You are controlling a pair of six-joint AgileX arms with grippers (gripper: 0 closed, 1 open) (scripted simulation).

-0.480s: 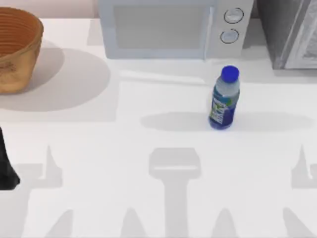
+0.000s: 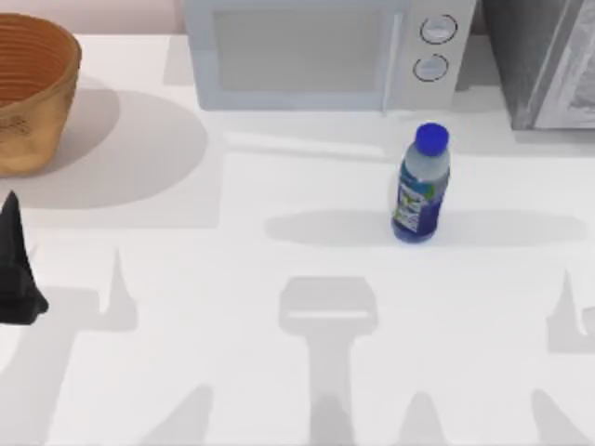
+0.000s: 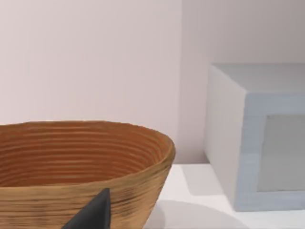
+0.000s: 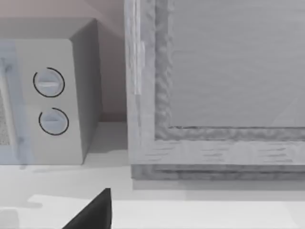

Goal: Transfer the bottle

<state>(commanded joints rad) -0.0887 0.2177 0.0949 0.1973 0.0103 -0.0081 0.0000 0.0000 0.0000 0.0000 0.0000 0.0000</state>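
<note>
The left gripper [image 2: 19,279] shows as a dark tip at the table's [image 2: 186,372] left edge, well apart from the bottle [image 2: 423,186]; I cannot tell whether its fingers are parted or closed, and it holds nothing, probably at the start of its approach. The bottle stands upright just in front of the microwave [image 2: 316,51], below its dials, long axis vertical, blue cap up. A wicker basket [image 2: 33,93] sits left of the microwave, possibly the destination.
</note>
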